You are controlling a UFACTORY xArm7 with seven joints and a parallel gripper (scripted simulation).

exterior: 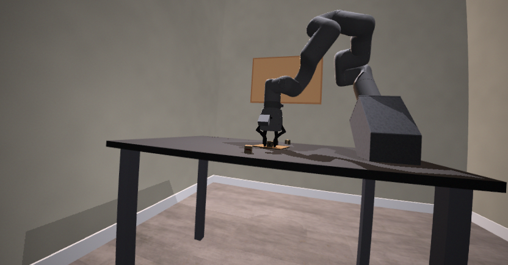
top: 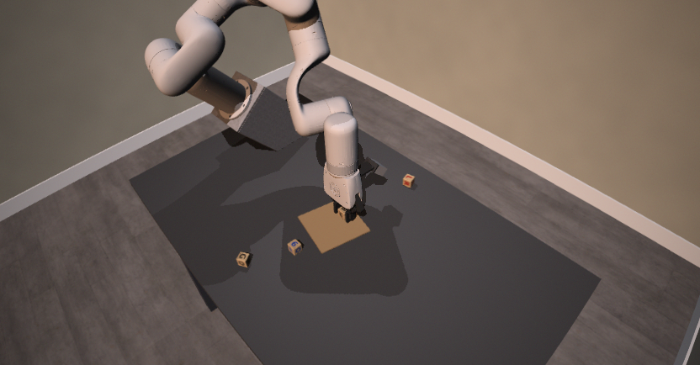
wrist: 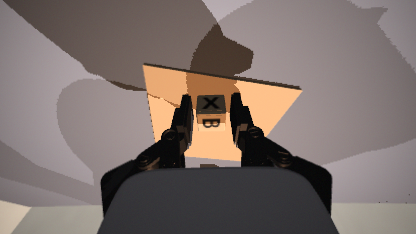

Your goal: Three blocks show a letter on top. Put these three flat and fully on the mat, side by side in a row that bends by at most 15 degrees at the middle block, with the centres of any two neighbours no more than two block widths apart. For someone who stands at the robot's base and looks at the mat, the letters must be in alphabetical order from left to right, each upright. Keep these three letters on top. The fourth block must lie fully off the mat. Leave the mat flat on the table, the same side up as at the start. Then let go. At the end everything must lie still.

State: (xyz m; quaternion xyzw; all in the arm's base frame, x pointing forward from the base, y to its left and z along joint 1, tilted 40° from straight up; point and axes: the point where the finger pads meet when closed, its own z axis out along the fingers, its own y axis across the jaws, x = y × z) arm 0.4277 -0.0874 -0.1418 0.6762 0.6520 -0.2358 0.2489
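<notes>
A tan mat [top: 333, 227] lies flat on the dark table. A block with a B on top and a black X on one side [wrist: 211, 107] sits flat on the mat near one edge; it also shows in the top view [top: 342, 210]. My gripper [wrist: 211, 105] points straight down over it, also seen in the top view [top: 345, 214] and the exterior view [exterior: 270, 143]. The fingers stand on either side of the B block with a small gap on each side, so the gripper is open. Off the mat lie a block with a blue mark [top: 294, 246], a block with a dark letter [top: 243, 258] and a block with a red letter [top: 408, 181].
The robot's grey base box [top: 259, 115] stands at the back of the table, with the arm arching over from it. The table edge runs close to the block with the dark letter. An orange panel [exterior: 280, 79] hangs on the far wall.
</notes>
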